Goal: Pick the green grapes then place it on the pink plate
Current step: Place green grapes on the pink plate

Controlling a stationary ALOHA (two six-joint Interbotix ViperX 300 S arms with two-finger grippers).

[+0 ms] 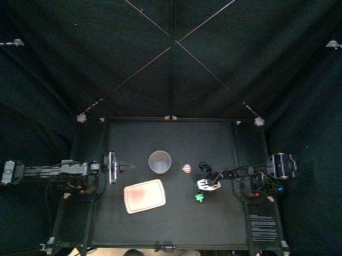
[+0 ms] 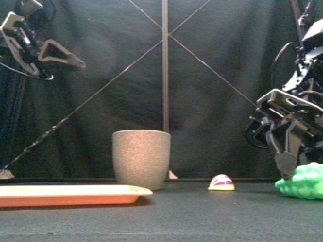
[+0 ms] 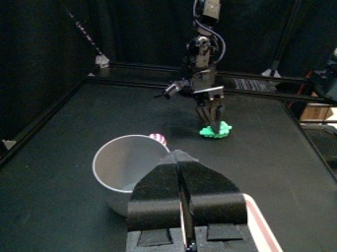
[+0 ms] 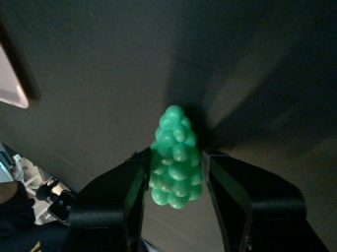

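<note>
The right arm bends down at the table's right side, its right gripper [image 2: 290,156] low over the green grapes [image 4: 174,138], which lie on the table apart from the pink plate [image 1: 144,196]. The left gripper [image 3: 184,179] rests at the left, jaws pressed together. Only the right wrist view shows the right jaws spread either side of the bunch's broad end, seemingly not pinching, with its narrow tip pointing straight away from the wrist.
</note>
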